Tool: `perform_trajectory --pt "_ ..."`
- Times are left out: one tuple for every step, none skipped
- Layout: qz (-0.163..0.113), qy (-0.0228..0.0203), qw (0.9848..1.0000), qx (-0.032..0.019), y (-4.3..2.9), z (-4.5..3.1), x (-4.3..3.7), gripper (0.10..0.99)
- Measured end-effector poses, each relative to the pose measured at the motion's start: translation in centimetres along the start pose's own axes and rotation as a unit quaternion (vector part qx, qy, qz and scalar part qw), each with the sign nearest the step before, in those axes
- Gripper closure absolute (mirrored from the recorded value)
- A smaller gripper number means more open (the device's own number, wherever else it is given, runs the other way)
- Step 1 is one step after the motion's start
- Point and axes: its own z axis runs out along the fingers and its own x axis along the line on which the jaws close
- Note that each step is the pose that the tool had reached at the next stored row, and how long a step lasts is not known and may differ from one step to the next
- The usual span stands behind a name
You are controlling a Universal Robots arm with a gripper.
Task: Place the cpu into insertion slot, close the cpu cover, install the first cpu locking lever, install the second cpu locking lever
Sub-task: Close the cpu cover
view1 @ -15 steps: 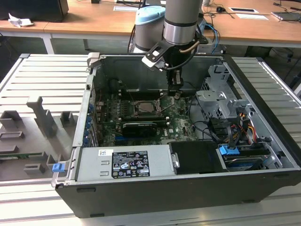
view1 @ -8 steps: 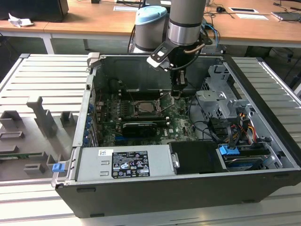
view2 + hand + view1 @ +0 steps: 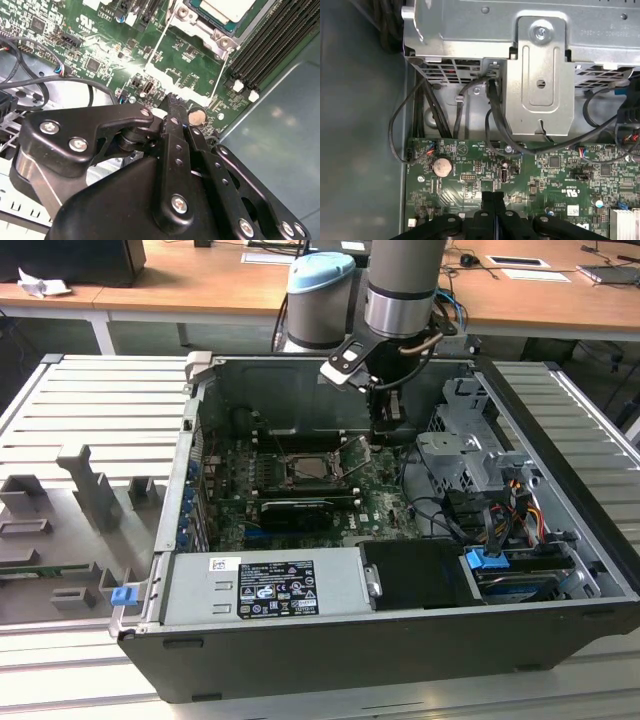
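- ribbed grey metal tabletop (image 3: 80,400) carries an open black computer case (image 3: 400,665), laid flat so its green board faces up.
- small silvery-beige square cpu (image 3: 227,7) lies inside the silver-rimmed dark insertion slot (image 3: 220,36).
- black end effector (image 3: 492,196) hovers just beside the slot, pinched narrow and empty.
- white printed label (image 3: 275,588) on a silver box near the slot; wording unreadable.

- A pale grey ribbed metal tabletop (image 3: 100,400) carries everything and shows on both sides of the exterior view.
- An open dark grey computer case (image 3: 400,650) lies on its middle, open side up.
- A grey moulded tray with upright blocks (image 3: 60,540) lies at the exterior view's left, just beside the case.
- A small blue plastic piece (image 3: 123,594) sits at the tray's corner by the case.
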Motion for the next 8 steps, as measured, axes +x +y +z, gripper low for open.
perform_trajectory --pt "0.0 -0.0003 1.0 0.0001 0.1 0.06 0.02 0.98" --pt "0.0 -0.0006 1.0 0.0002 0.24 0.11 0.04 0.98" --pt "0.0 -0.0008 1.0 0.0004 0.4 0.15 0.05 0.98" --pt "0.0 -0.0009 1.0 0.0005 0.51 0.17 0.06 0.98" --pt "0.0 -0.0009 1.0 0.0006 0.62 0.22 0.08 0.98" --pt "0.0 -0.0017 1.0 0.001 0.71 0.43 0.11 0.98" --pt "0.0 -0.0018 1.0 0.002 0.71 0.71 0.13 0.98" --pt "0.0 -0.0019 1.0 0.0028 0.71 0.87 0.13 0.98"
